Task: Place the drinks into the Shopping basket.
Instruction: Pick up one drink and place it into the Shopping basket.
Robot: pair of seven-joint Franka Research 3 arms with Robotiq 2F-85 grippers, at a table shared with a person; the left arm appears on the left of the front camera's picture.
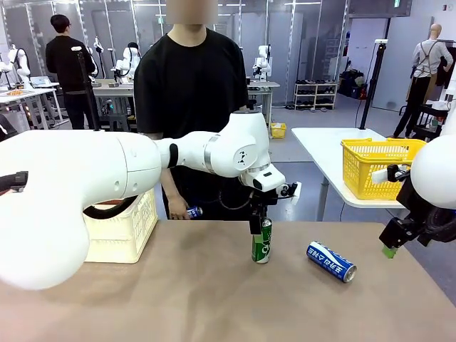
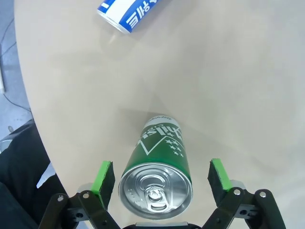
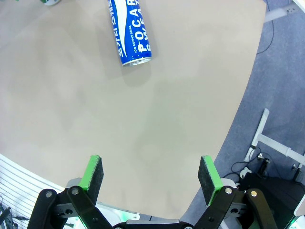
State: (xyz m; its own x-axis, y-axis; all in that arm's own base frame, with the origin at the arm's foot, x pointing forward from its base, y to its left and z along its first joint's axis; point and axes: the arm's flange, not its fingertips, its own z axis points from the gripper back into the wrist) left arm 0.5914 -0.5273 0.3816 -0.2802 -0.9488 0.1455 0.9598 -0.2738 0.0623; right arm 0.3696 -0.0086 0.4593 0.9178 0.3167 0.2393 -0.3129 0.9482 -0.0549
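Left hand point(image 2: 162, 179) spread around green can point(image 2: 160, 151), pads point(image 2: 106, 178) clear

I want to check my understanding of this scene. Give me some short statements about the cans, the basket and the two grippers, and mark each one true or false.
1. The green can stands upright on the table. True.
2. The left gripper is shut on the green can. False: its jaws are open, with one pad on each side of the can and a gap at both.
3. The blue can on the table lies on its side. True.
4. That blue can is inside the cream basket. False: it lies on the table, across the green can from the basket.
5. The right gripper holds a can. False: it is open and empty.
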